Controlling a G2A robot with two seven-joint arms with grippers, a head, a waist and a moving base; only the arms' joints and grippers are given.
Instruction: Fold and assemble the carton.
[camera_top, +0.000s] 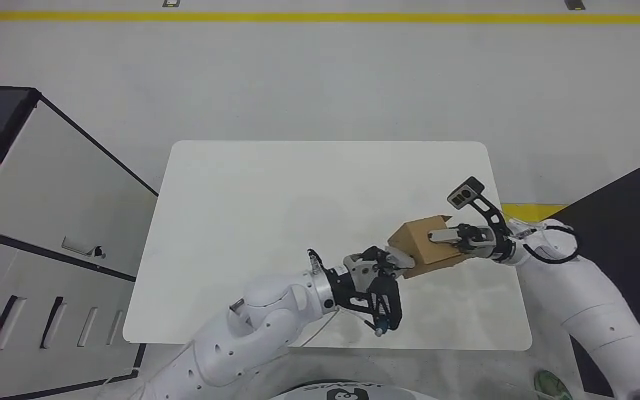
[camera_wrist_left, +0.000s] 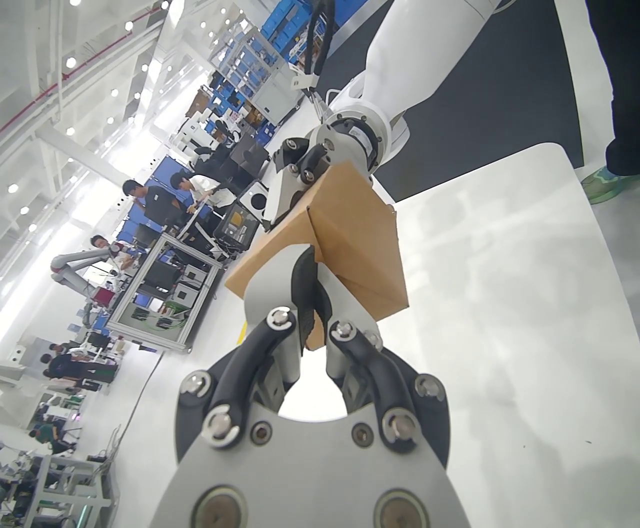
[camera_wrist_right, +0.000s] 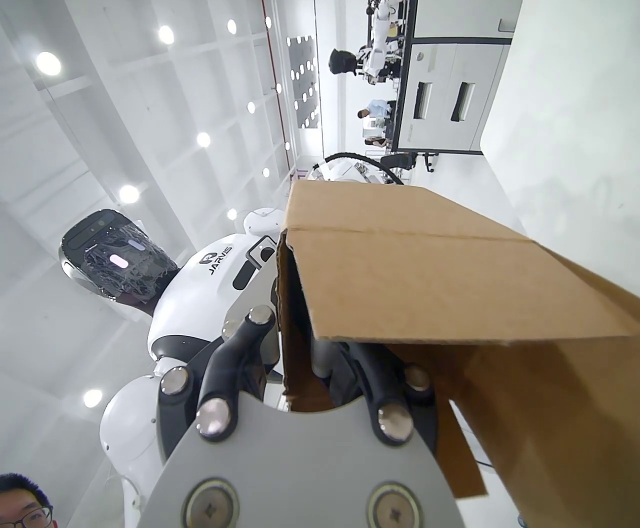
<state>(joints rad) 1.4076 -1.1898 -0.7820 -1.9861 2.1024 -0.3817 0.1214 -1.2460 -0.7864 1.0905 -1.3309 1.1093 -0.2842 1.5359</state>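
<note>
White table under carton, cabinet alongside

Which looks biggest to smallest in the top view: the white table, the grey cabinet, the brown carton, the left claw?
1. white table
2. grey cabinet, though the picture's edge cuts it off
3. brown carton and left claw: about alike, and they overlap, so I won't rank them

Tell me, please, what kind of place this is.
Probably a robotics lab in a large factory hall. Shelves of blue bins stand in the background, another robot arm stands farther back, and a yellow floor line runs past the white table under the carton.
</note>
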